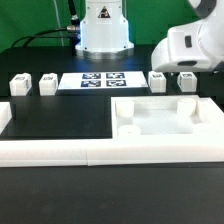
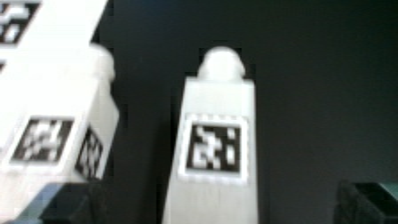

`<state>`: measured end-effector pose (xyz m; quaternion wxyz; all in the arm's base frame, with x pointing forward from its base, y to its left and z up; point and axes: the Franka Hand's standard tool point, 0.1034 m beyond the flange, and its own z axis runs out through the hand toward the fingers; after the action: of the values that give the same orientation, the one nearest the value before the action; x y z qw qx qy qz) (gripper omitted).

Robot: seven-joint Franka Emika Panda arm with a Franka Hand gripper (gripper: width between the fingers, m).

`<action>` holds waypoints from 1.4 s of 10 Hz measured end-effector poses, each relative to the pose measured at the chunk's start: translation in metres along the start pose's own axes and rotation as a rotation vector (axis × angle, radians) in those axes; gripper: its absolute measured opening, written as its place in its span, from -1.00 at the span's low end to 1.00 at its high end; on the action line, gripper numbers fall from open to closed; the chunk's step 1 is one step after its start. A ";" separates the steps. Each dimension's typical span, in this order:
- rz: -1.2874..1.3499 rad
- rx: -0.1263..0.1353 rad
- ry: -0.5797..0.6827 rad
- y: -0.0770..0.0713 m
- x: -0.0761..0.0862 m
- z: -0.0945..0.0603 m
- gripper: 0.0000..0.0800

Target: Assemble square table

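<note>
Hanging low at the exterior view's right, the gripper [image 1: 186, 71] sits just above the rightmost leg [image 1: 186, 84]. Its dark tips are too small there to judge.

Wrist view settles it. The fingers [image 2: 59, 205] show as dark blurred blocks at opposite corners of the frame, spread wide and gripping nothing. The centre leg [image 2: 217, 135] lies in line with the gap. The side leg [image 2: 54, 110] lies just beside it, apart and roughly parallel. Cannot tell which of these matches which leg in the exterior view.

Only the wrist view gives leg detail:
- white matte plastic, squared body
- one square black-and-white tag on the face
- centre leg narrows to a rounded peg at its far end

Only the exterior view gives the layout:
- third leg [image 1: 158, 82] stands near the rightmost one
- far-left leg [image 1: 20, 85] and second leg [image 1: 47, 83] stand well apart from those two, across the marker board [image 1: 100, 80]
- all four are in one row on the black table [image 1: 60, 120]

The tabletop slab [image 1: 165, 125] lies flat near the right pair of legs. It is large, white and smooth, with a raised edge and round sockets visible at three corners. No leg is fitted to it. The front rail [image 1: 55, 150] runs along its near side.
</note>
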<state>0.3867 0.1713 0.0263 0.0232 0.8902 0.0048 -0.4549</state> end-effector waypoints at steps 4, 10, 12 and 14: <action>0.055 0.011 -0.054 -0.010 0.000 0.031 0.62; 0.050 0.011 -0.053 -0.009 0.001 0.031 -0.29; 0.050 0.011 -0.053 -0.009 0.001 0.031 -0.29; 0.050 0.011 -0.053 -0.009 0.001 0.031 -0.29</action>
<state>0.3617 0.1793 0.0069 0.0298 0.8779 -0.0204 -0.4774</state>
